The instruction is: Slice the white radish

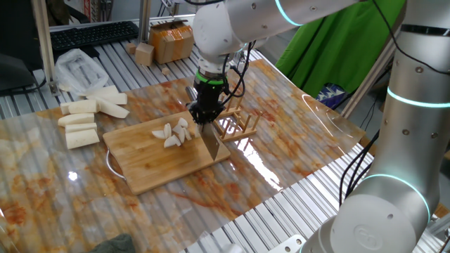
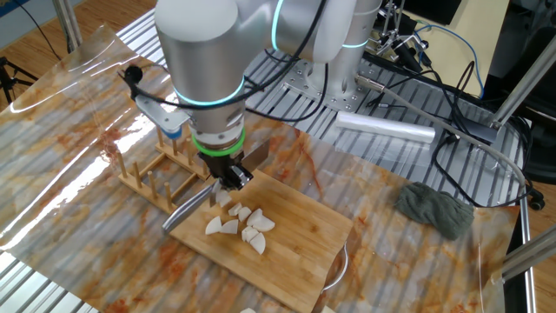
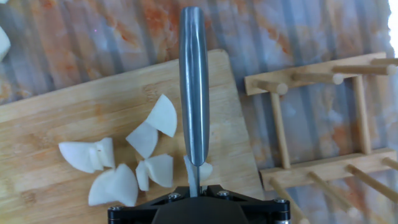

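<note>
While the gripper [image 1: 204,114] points straight down over the far edge of the cutting board [image 1: 151,163], its jaws stand clamped on the knife [image 3: 194,93], whose grey steel handle runs away from the hand in the hand view and whose blade [image 1: 211,143] reaches down to the board beside the slices. White radish [image 1: 174,133]: a small cluster of thin pale wedge-shaped slices, lying loose on the middle of the bamboo board, just beside the blade; one small piece sits right against the blade near the fingers in the hand view. Cutting board: light bamboo, rectangular, lying on the clear plastic sheet [image 1: 295,126] with orange-brown staining under it. Wooden peg rack [image 2: 161,174]: pale dowels upright in a frame, set just beside the board on the arm's side, touching or nearly touching its edge; which of the two cannot be told. Longer radish sticks [image 1: 83,121]: several thick white lengths, grouped on the sheet close beside the board. Translucent plastic bag [image 1: 77,68]: crumpled, beyond the sticks. Cardboard box [image 1: 171,41]: at the table's far end, near a keyboard [image 1: 90,34]. Grey cloth [image 2: 436,209]: bunched, lying on the sheet off to the side of the board. Silver cylinder [image 2: 384,128]: lying flat near the arm's base.
</note>
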`<state>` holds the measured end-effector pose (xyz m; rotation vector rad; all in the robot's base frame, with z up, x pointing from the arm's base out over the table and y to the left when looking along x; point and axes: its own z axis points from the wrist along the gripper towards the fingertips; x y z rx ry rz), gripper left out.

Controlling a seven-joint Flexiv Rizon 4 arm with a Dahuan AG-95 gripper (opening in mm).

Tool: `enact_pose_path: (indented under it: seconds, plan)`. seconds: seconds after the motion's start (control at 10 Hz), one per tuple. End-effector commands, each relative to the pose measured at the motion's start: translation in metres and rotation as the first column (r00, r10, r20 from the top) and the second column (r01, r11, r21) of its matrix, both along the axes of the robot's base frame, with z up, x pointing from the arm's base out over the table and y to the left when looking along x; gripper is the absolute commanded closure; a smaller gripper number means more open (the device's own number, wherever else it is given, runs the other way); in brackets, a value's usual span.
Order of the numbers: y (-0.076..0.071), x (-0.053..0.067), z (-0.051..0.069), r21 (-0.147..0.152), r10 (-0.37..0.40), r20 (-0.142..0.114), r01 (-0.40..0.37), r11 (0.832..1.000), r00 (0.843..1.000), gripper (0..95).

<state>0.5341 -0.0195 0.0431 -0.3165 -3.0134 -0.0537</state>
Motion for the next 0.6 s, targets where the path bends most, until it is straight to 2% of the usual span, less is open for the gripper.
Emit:
enact_pose_path:
  seconds: [0.1,0.2,0.3,0.4,0.6]
  plan:
    - [0.002,0.002,-0.021,-0.005,0.002,0.031,-0.002,1.0,1.0,95.0]
    - [0.002,0.001,-0.015,0.001,-0.002,0.007,0.002,1.0,1.0,95.0]
    - [0.002,0.001,-0.009,-0.006,-0.001,-0.002,0.001,1.0,1.0,95.0]
    - [0.005,0.0,0.001,0.001,-0.019,-0.016,0.019,1.0,1.0,95.0]
    - [0.01,0.0,0.002,0.001,-0.032,-0.016,0.032,0.999,0.999,95.0]
